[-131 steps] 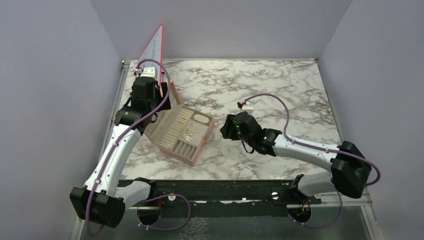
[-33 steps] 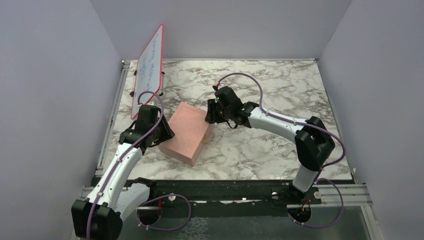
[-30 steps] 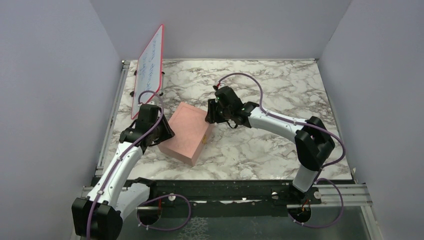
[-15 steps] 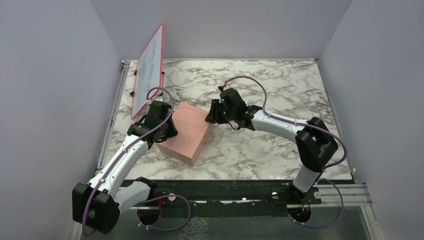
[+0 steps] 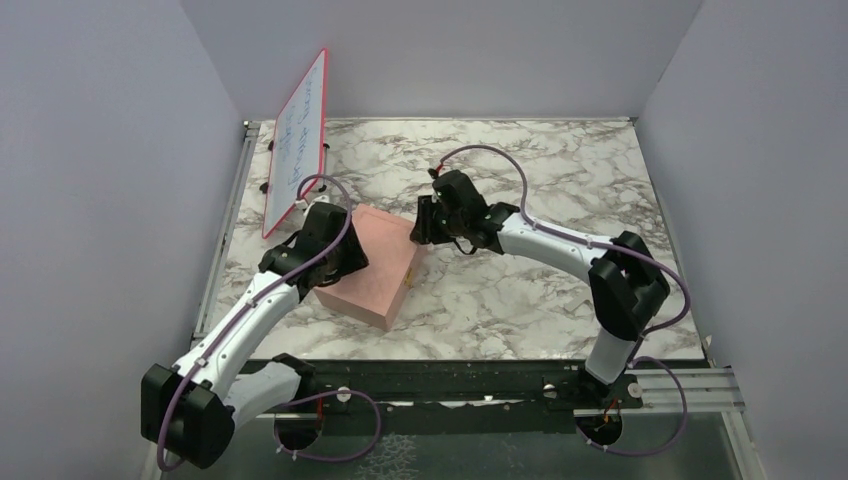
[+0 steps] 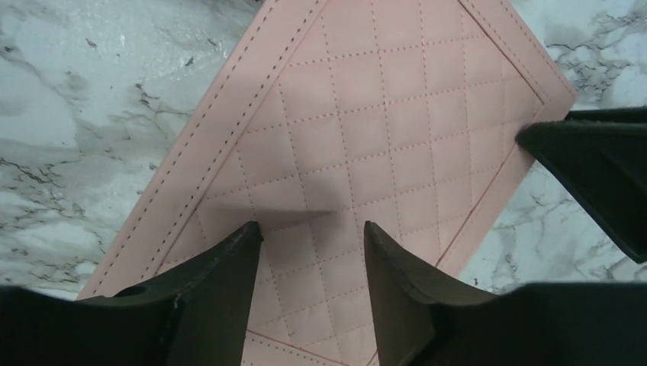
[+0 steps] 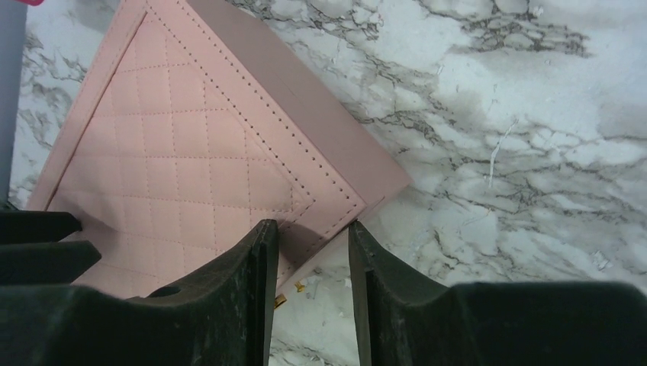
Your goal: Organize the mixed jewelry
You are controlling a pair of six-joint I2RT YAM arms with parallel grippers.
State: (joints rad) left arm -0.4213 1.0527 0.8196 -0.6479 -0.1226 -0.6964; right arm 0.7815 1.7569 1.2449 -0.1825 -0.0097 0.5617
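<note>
The pink quilted box lies shut on the marble; whatever jewelry is inside it is hidden. My left gripper hovers over the lid's left part, open and holding nothing; in the left wrist view its tips frame bare lid. My right gripper stands open at the box's far right corner, and in the right wrist view that corner sits just ahead of the gripper. Two tiny gold pieces of the clasp show on the box wall, between the right fingers.
A red-framed whiteboard leans upright at the back left, close behind the left arm. The right gripper's dark finger shows at the right edge of the left wrist view. The table's raised rim runs along the left side.
The left gripper has moved right and forward from the box's left edge to above the lid, and its jaws have narrowed. The right gripper has moved to the box corner.
</note>
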